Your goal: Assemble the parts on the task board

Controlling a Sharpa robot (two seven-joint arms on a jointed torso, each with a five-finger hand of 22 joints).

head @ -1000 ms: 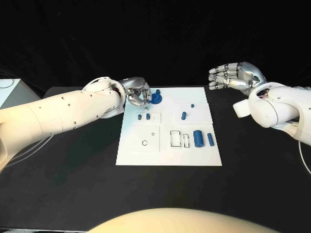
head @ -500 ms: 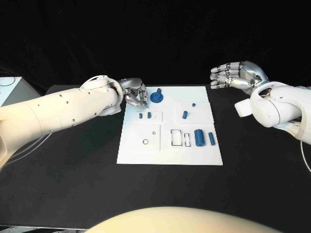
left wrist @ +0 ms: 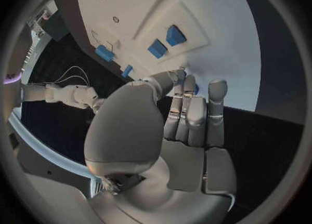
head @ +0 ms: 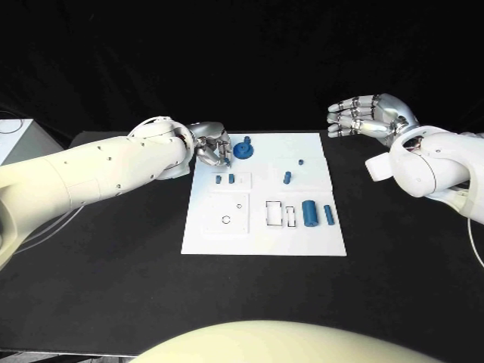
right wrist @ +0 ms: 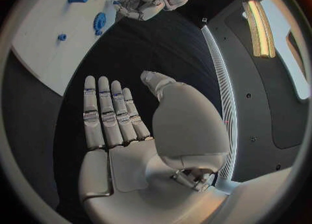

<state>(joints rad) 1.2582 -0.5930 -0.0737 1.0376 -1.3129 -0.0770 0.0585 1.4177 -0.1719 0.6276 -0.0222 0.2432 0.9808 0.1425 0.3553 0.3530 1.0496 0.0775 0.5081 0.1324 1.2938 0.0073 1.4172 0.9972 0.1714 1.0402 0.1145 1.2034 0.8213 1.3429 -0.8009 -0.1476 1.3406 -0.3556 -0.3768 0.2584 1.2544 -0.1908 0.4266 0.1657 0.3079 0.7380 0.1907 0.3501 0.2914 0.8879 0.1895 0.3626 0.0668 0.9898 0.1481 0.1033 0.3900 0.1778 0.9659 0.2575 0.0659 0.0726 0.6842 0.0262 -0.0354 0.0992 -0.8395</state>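
Where the black counter (head: 111, 302) lies nearest the robot, a broad bare stretch runs the full width in front of the white task board (head: 264, 238). The board sits in the middle, its near edge well back from the counter's near edge, with open black surface on both its left and right sides. On its near-right part two blue cylinders (head: 318, 215) lie side by side, just right of a rectangular cutout (head: 274, 214); a small round hole (head: 227, 221) lies left of that. Farther in, two small blue pegs (head: 226, 180) stand near the left edge, and a short blue piece (head: 286, 178) lies mid-board. At the far-left corner a blue round part (head: 246, 149) stands just beside the left robot hand (head: 212, 147), whose fingers curl in over the board's edge; they grip a small part. The right robot hand (head: 365, 117) hovers off the far-right corner, beyond the board, fingers apart and palm bare.
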